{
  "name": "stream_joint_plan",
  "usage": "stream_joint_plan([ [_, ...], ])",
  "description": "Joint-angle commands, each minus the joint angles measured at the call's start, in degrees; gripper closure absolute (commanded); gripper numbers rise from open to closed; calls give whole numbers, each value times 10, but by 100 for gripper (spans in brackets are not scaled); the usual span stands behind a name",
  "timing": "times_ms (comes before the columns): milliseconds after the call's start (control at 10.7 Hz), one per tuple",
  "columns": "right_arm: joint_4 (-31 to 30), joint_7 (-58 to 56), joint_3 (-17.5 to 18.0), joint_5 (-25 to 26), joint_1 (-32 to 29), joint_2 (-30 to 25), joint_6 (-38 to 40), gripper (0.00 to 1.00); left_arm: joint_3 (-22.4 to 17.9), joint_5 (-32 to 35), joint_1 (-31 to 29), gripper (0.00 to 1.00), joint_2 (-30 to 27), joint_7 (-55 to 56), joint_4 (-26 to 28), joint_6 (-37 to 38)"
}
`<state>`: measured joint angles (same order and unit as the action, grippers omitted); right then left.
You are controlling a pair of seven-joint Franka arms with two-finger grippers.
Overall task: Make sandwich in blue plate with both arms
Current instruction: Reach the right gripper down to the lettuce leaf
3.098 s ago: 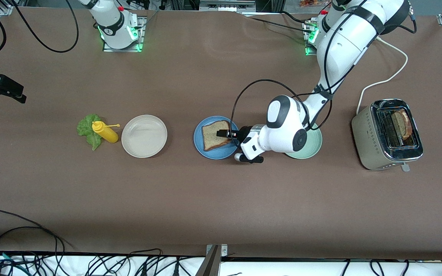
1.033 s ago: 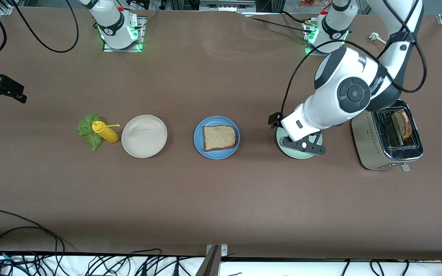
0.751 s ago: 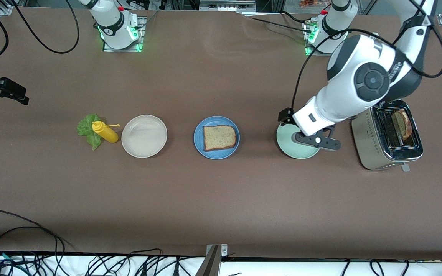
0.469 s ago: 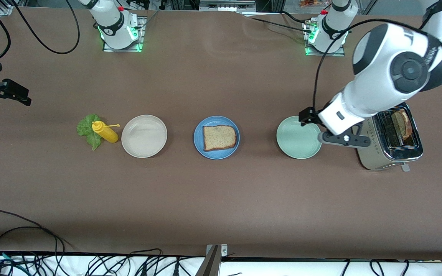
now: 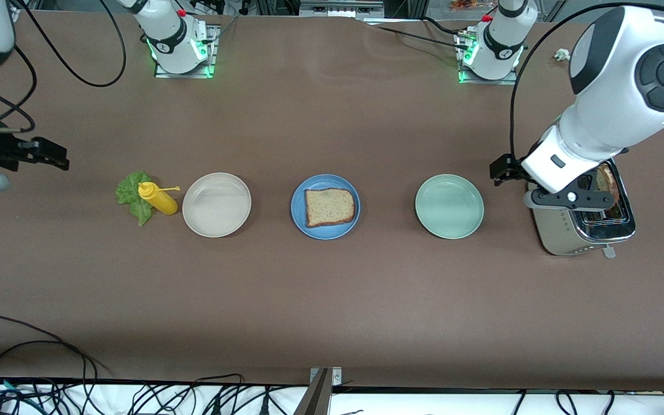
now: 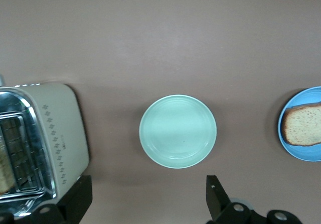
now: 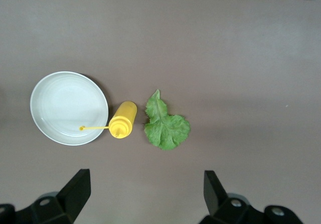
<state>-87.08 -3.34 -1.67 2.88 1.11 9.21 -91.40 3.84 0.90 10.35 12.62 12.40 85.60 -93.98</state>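
The blue plate [image 5: 300, 222] sits mid-table with one brown toast slice [image 5: 329, 207] lying flat on it; both also show in the left wrist view, plate [image 6: 306, 154] and slice [image 6: 303, 126]. A second slice [image 5: 607, 183] stands in the toaster slot. The green lettuce leaf [image 5: 131, 196] lies on the table toward the right arm's end, also in the right wrist view [image 7: 166, 126]. My left gripper [image 5: 571, 199] is open and empty, up over the toaster's edge [image 6: 145, 204]. My right gripper [image 5: 49, 157] [image 7: 145, 199] is open and empty, up beside the lettuce.
A pale green plate [image 5: 449, 206] lies between the blue plate and the silver toaster [image 5: 562, 233]. A beige-white plate [image 5: 216, 204] and a lying yellow squeeze bottle [image 5: 158, 197] are beside the lettuce. Cables run along the table's near edge.
My left gripper let go of the toast on the blue plate, rose and swung past the green plate to over the toaster. My right gripper moved a little toward the lettuce.
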Motion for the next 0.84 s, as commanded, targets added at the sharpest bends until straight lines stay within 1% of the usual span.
stream_joint_plan([
  [0,10,-39,-1,-5,-4,67,-39,0,-24,18,0,0,-36,-6,16,25],
  [94,9,-80,-3,-6,-8,87,-72,0,-31,18,-4,0,-45,-23,16,31],
  [282,6,-136,-4,-15,-30,127,-79,0,-31,10,-52,0,-61,-102,32,31],
  [563,2,-260,-3,-16,-45,165,-81,0,-31,10,-61,0,-121,-106,102,28],
  [657,2,-285,-3,-36,-54,185,-83,0,-29,12,-61,0,-137,-106,119,28],
  [751,1,-316,-3,-68,-65,205,-84,0,-24,17,-60,0,-152,-106,135,28],
])
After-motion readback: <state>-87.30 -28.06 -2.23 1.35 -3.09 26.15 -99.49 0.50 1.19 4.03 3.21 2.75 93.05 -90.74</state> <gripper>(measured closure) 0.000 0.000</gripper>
